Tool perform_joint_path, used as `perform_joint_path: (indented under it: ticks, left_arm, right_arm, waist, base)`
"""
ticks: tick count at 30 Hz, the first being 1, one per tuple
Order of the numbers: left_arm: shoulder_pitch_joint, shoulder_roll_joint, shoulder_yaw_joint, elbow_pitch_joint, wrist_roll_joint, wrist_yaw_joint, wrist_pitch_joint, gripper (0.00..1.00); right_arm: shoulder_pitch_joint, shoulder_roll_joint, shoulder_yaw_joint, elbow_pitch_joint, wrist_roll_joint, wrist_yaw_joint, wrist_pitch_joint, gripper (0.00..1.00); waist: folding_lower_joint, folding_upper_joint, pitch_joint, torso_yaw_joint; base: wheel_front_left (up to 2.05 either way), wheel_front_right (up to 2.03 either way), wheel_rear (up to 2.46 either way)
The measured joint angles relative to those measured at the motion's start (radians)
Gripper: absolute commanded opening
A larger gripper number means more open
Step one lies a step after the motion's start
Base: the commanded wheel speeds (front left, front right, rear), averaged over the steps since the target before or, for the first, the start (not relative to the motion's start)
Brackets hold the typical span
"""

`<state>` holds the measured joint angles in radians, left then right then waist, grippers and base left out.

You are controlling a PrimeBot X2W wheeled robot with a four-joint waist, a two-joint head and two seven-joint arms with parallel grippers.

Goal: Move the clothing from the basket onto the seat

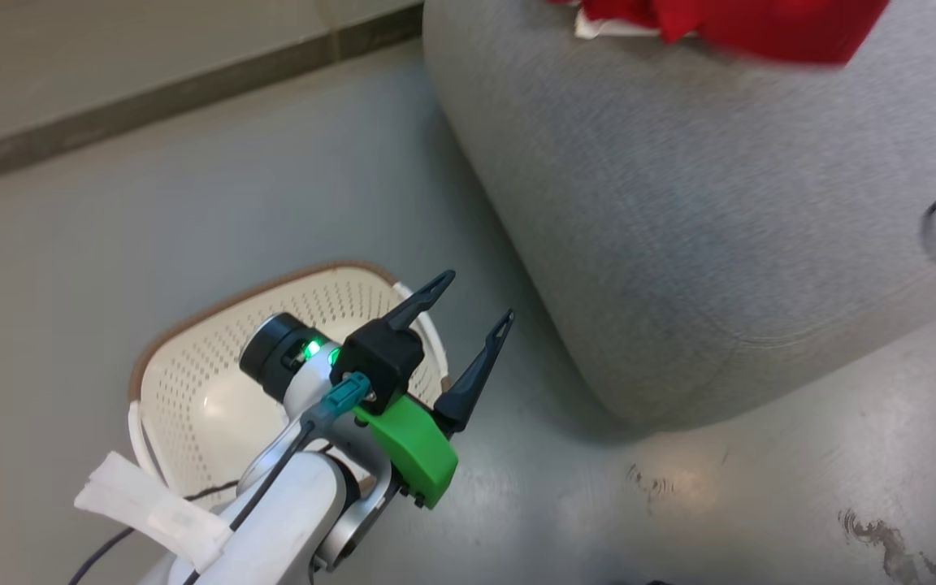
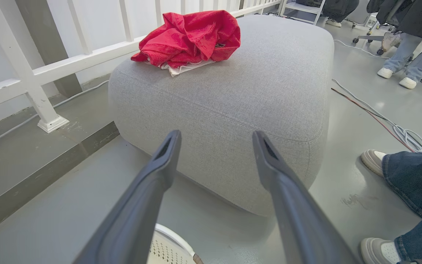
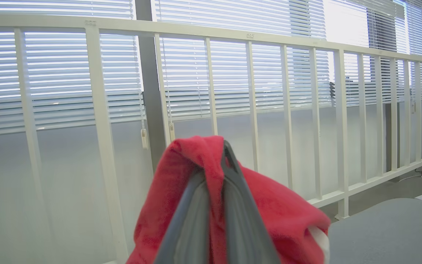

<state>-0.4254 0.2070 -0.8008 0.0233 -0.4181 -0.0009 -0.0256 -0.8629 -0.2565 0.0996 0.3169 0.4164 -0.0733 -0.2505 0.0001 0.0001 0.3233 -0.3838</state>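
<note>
Clothing (image 2: 189,38) crumpled red, seat (image 2: 233,110) rounded grey weave

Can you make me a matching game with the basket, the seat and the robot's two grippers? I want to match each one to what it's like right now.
Things:
1. basket
2. seat
3. left gripper
4. right gripper

What it's like:
A. shut on clothing
B. white, on the floor
C. open, holding nothing
D. grey, with a red pile on top

Pairs: 1-B, 2-D, 3-C, 4-A

right fingers (image 3: 240,220) clamped on red clothing (image 3: 284,212) | white railing (image 3: 97,110) behind | seat (image 3: 390,231) lower right
</note>
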Motion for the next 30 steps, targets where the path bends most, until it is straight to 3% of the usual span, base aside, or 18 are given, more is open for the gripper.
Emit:
perform_joint_path:
  ticks: [4,17,25,30]
  left_arm:
    - [-0.022,0.003,-0.002,-0.017,0.011,0.0,0.019,1.0]
    - [-0.109,0.037,0.017,-0.091,0.046,-0.005,0.053,1.0]
    - [-0.122,0.072,0.041,-0.113,0.065,-0.006,0.075,1.0]
    - [-0.125,0.099,0.053,-0.131,0.071,0.002,0.088,1.0]
  right_arm:
    - [-0.119,-0.064,-0.042,0.038,0.003,-0.009,0.029,0.0]
    - [-0.304,-0.21,-0.026,0.16,-0.081,-0.014,0.135,0.0]
    - [-0.363,-0.216,-0.058,0.226,-0.081,-0.026,0.135,0.0]
    - [-0.326,-0.16,-0.089,0.329,-0.045,-0.035,0.113,0.0]
  waist:
    - [0.0,0.0,0.051,0.03]
    - [0.0001,0.0,0.222,0.145]
    - [0.0001,0.0,0.316,0.193]
    - [0.0001,0.0,0.375,0.2]
  base:
    - [0.0,0.0,0.0]
    - [0.0,0.0,0.0]
    - [0.0,0.0,0.0]
    - [0.0,0.0,0.0]
